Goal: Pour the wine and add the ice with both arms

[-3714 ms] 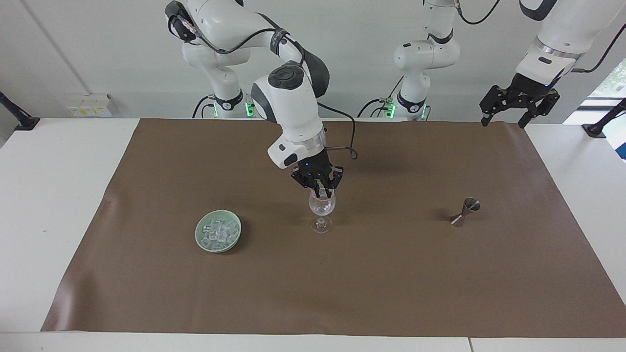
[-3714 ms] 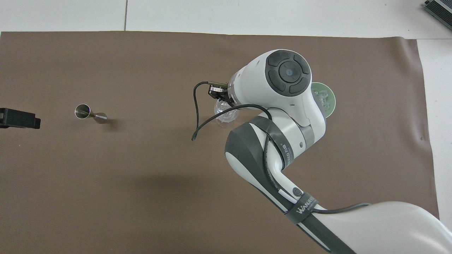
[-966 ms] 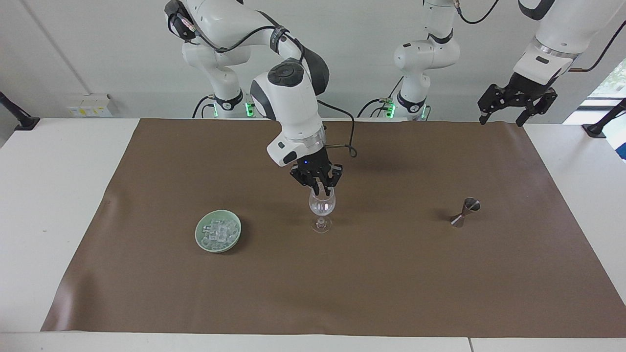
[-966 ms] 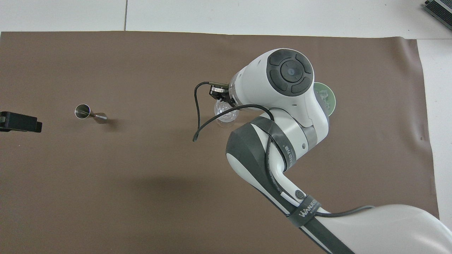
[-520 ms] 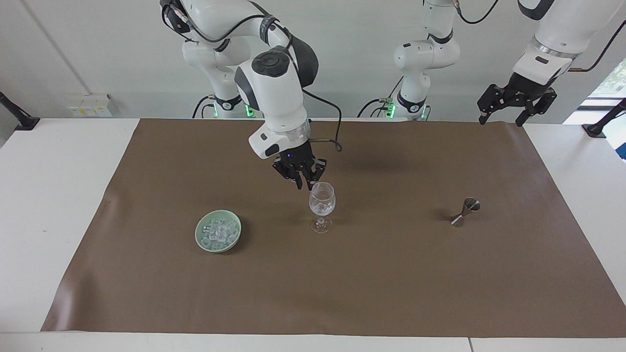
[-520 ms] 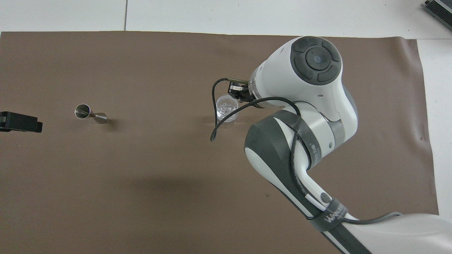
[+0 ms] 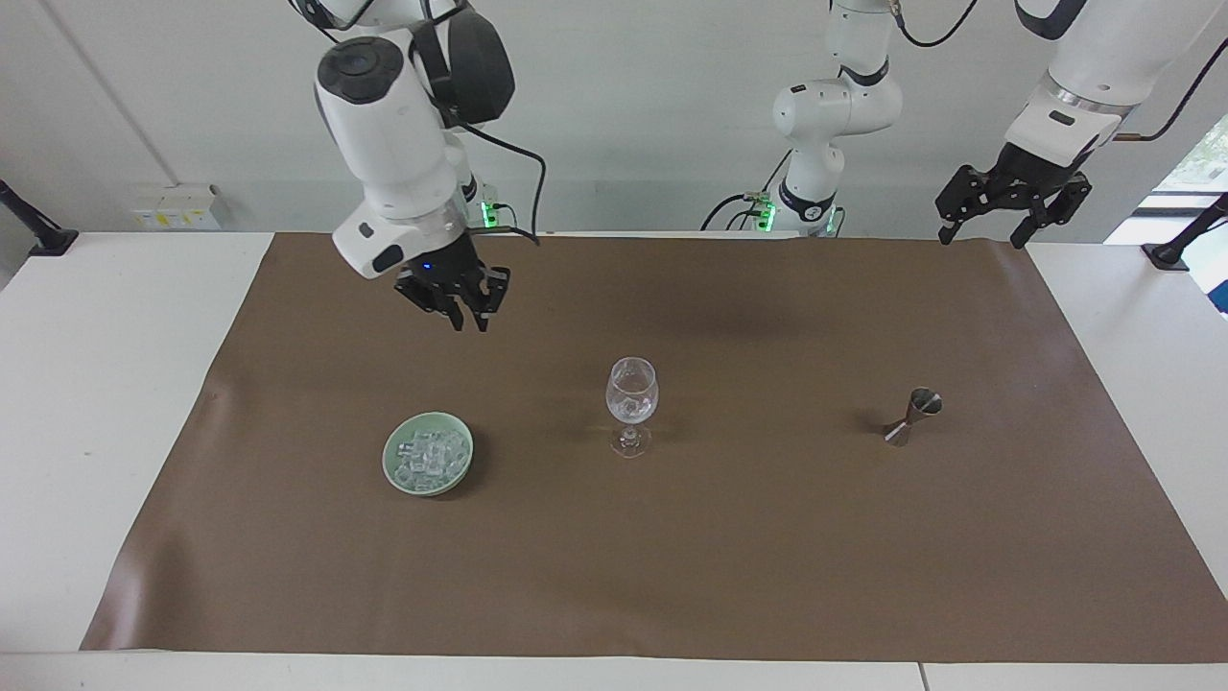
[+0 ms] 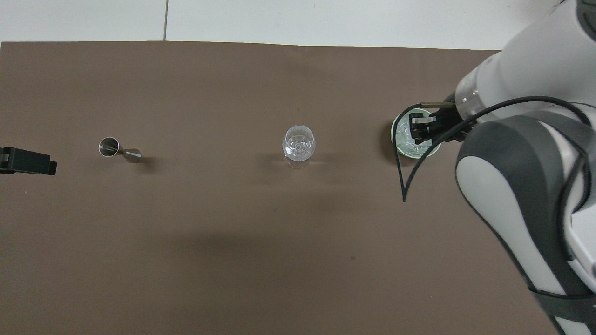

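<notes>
A clear wine glass [image 7: 631, 403] [image 8: 298, 144] stands mid-mat with a few clear cubes in its bowl. The ice [image 7: 428, 457] [image 8: 409, 148] is heaped in a pale green dish [image 7: 393, 449] [image 8: 396, 136] toward the right arm's end. My right gripper [image 7: 468, 324] [image 8: 419, 132] hangs high above the mat, part open, with nothing seen between its fingertips. From above it overlaps the dish. My left gripper [image 7: 986, 240] [image 8: 28, 160] waits open, raised at the left arm's end. Wine is out of view.
A small metal jigger [image 7: 911, 416] [image 8: 118, 150] stands on the brown mat [image 7: 767, 557] toward the left arm's end, level with the glass. White table borders the mat at both ends.
The right gripper has lifted off the wine glass and swung up toward the right arm's end, to above the dish. The left arm has not moved.
</notes>
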Robot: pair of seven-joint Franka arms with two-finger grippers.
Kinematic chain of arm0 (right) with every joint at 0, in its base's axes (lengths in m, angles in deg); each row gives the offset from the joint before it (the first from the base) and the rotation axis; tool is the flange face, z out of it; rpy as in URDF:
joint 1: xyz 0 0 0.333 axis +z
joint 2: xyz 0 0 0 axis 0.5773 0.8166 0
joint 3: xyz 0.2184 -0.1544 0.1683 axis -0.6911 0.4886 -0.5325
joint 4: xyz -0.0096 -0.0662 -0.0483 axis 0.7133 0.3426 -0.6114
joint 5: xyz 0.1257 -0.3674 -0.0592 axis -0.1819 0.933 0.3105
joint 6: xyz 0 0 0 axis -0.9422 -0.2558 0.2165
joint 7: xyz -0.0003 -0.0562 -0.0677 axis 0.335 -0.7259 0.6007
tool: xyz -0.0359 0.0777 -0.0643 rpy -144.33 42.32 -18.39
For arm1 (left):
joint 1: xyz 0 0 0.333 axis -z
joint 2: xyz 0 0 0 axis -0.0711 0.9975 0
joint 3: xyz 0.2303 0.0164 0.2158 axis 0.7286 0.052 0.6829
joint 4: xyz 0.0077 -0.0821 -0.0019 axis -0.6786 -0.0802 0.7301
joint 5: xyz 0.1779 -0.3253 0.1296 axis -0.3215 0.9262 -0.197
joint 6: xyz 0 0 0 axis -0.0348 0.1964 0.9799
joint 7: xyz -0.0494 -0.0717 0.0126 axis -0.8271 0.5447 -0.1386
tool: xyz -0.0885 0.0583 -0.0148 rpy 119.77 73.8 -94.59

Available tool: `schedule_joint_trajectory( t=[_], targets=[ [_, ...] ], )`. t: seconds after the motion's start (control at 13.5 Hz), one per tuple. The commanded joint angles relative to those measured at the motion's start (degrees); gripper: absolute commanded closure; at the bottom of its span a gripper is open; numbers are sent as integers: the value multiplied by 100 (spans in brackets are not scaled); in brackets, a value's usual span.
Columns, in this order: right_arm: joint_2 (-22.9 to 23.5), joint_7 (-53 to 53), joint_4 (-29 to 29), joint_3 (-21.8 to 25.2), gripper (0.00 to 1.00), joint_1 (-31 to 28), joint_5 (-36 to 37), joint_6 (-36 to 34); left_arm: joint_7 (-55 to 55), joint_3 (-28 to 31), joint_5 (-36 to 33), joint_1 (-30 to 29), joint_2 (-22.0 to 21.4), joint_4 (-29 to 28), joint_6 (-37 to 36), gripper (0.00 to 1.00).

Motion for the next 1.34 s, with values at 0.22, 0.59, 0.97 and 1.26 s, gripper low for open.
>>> schedule_joint_trajectory(
  t=[0.22, 0.59, 0.97, 1.26],
  targets=[
    [-549, 1197, 324, -13, 6, -1047, -154, -851, 365, 3, -62, 73, -44, -115, -51, 0],
    [-814, 1258, 466, 83, 0, -1302, -172, -861, 163, 3, -45, 55, -53, -141, -42, 0],
    [-823, 1663, 457, 452, 0, -1302, -76, -896, 22, 12, -80, 55, -88, -203, -60, 0],
    [-831, 1706, 448, 540, 0, -1311, -40, -896, 75, 3, -281, 108, -18, -141, -51, 0]
  ],
)
